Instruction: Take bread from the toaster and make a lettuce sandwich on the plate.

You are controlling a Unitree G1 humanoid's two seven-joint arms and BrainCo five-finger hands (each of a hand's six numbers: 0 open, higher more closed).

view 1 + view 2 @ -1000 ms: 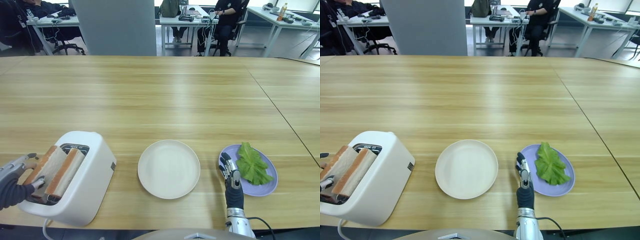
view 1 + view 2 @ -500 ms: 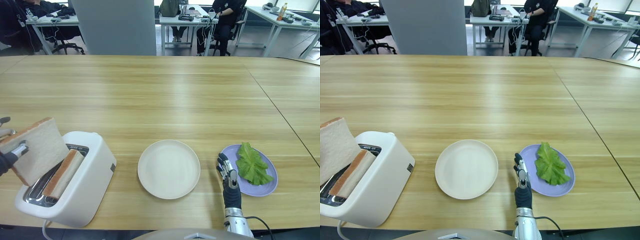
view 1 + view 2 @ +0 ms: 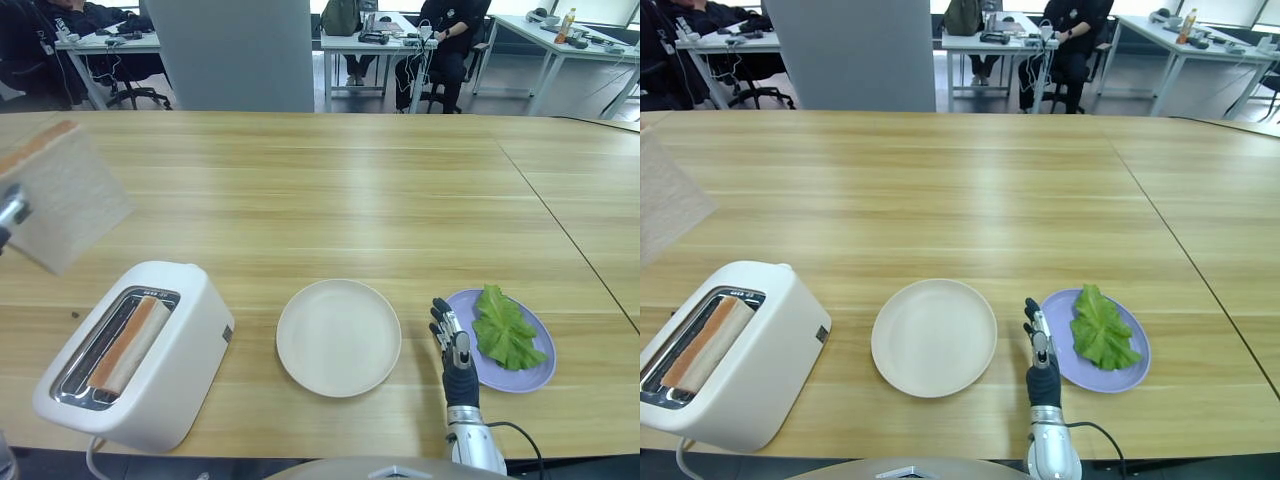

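Note:
A white toaster (image 3: 150, 350) stands at the table's front left with one bread slice (image 3: 128, 341) still in its right slot. A second bread slice (image 3: 62, 196) hangs tilted high above the toaster at the left edge, held by my left hand (image 3: 8, 214), of which just a sliver shows. The cream plate (image 3: 338, 337) lies bare in the front middle. A lettuce leaf (image 3: 502, 327) rests on a purple plate (image 3: 530, 375) to the right. My right hand (image 3: 451, 349) points forward, level above the table, with straight fingers beside the purple plate's left rim, holding nothing.
The wooden table (image 3: 330, 190) stretches far back with a seam at the right (image 3: 555, 215). Office desks, chairs and seated people are in the room behind.
My left hand pulled one bread slice out of the toaster's left slot and raised it up and to the left. The right hand shifted slightly left.

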